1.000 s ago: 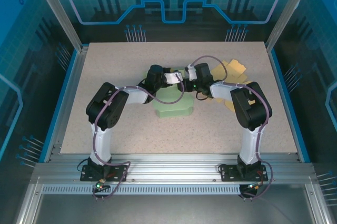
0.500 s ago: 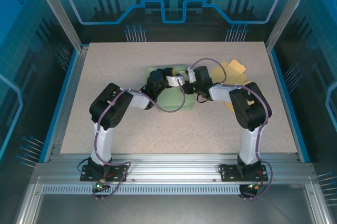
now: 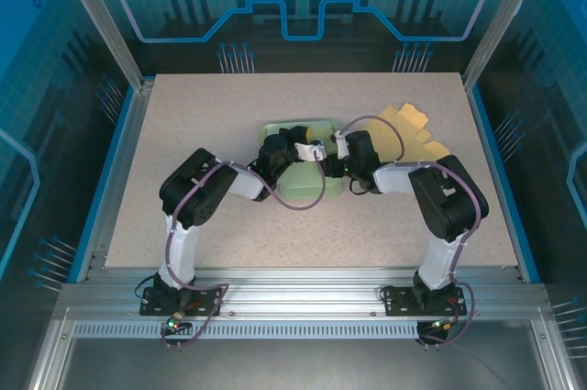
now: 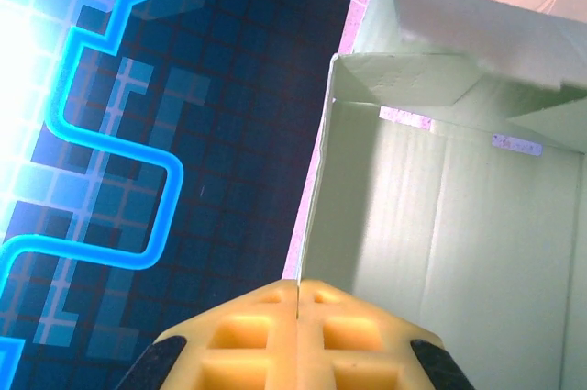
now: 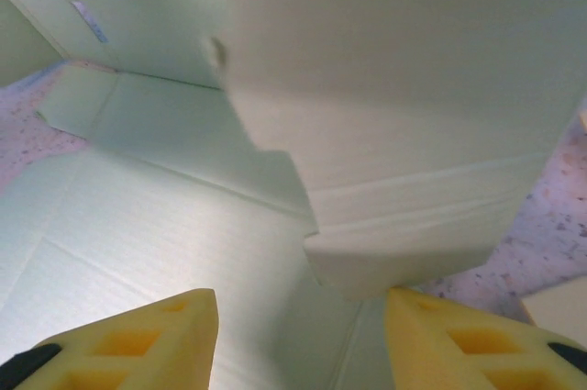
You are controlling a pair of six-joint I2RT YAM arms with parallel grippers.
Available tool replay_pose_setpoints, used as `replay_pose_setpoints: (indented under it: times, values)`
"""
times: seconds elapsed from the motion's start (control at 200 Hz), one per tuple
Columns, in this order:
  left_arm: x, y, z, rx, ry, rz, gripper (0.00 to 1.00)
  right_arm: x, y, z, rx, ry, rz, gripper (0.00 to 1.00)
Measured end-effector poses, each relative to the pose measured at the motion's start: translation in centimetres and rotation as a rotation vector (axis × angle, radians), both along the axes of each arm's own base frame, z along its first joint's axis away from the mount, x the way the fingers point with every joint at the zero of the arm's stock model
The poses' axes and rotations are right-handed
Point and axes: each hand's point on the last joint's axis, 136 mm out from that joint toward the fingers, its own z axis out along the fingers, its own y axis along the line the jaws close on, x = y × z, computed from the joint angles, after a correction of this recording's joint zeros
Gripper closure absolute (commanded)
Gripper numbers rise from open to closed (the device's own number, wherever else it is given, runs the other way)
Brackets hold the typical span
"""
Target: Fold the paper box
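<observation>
- The table (image 3: 183, 133) is speckled beige with blue edging. It stands inside a cage of metal posts (image 3: 96, 14). Dark walls (image 3: 293, 14) with glowing blue line patterns close it in on the left, back and right, and a metal rail (image 3: 293, 303) runs along the near edge.
- The left arm (image 3: 197, 193) bends in from the left towards the middle of the table. Seen from its wrist, the left claw (image 4: 298, 294) is pressed together. The thin edge of a standing box wall runs down into the seam between its yellow fingers (image 4: 248, 339), so it is clamped on the paper box.
- The paper box (image 3: 292, 181) is pale green and sits near the middle of the table, partly raised. From the left wrist, a side wall and an end wall stand upright around its floor.
- From above, both wrists and a purple cable (image 3: 298, 207) lie over the box, so its outline is hard to trace. The claws there are too crowded to make out.
- The right claw (image 5: 298, 330) stands apart, low over the box floor. A folded flap (image 5: 367, 271) hangs between its fingers (image 5: 128, 335), close to one of them; I cannot tell whether it touches. This view is blurred and cuts the box off on every side.
- The right arm (image 3: 449, 202) reaches in from the right.
- Yellow card sheets (image 3: 410, 119) lie flat behind and to the right of the box, partly covered by the right arm. I cannot tell how many there are.
</observation>
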Motion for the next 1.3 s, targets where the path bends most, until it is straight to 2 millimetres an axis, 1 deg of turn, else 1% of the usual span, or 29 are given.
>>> replay_pose_setpoints:
  times: [0.115, 0.26, 0.415, 0.515, 0.6, 0.69, 0.825, 0.915, 0.97, 1.001, 1.071, 1.176, 1.296]
  values:
    - [0.0, 0.0, 0.0, 0.014, -0.007, -0.002, 1.00, -1.1, -0.5, 0.5, -0.003, -0.015, 0.007, 0.38]
    - [0.0, 0.0, 0.0, 0.030, -0.015, -0.005, 1.00, -2.8, -1.4, 1.4, 0.000, -0.021, 0.004, 0.38]
    - [0.0, -0.1, -0.4, 0.067, -0.026, -0.014, 1.00, -4.3, -2.7, 2.7, 0.018, -0.040, -0.018, 0.42]
    - [0.0, -0.1, -0.4, 0.079, -0.033, -0.017, 1.00, -4.5, -4.3, 3.9, 0.048, -0.054, -0.055, 0.48]
    - [0.0, -0.1, -0.4, 0.090, -0.038, -0.019, 1.00, -3.8, -5.8, 5.3, 0.080, -0.077, -0.092, 0.53]
    - [0.0, -0.1, -0.5, 0.096, -0.041, -0.021, 1.00, -2.9, -7.0, 6.1, 0.099, -0.077, -0.126, 0.55]
    - [0.0, -0.2, -0.8, 0.111, -0.052, -0.030, 1.00, -1.0, -7.5, 6.7, 0.106, -0.060, -0.144, 0.57]
    - [0.0, -0.3, -0.8, 0.114, -0.061, -0.034, 1.00, 0.5, -7.4, 6.4, 0.125, -0.035, -0.145, 0.57]
    - [0.0, -0.3, -0.8, 0.120, -0.067, -0.035, 1.00, 1.1, -7.3, 6.0, 0.139, -0.016, -0.137, 0.51]
    - [-0.1, -0.3, -0.8, 0.126, -0.070, -0.039, 1.00, 1.3, -7.2, 5.7, 0.144, -0.006, -0.130, 0.48]
    - [-0.1, -0.4, -0.8, 0.132, -0.073, -0.043, 1.00, 1.4, -6.6, 4.9, 0.158, 0.015, -0.094, 0.44]
    - [-0.1, -0.4, -0.8, 0.136, -0.075, -0.045, 1.00, 1.2, -5.9, 3.8, 0.159, 0.048, -0.050, 0.43]
    - [-0.1, -0.4, -0.8, 0.151, -0.083, -0.053, 1.00, 2.6, -5.3, 3.5, 0.152, 0.048, -0.021, 0.42]
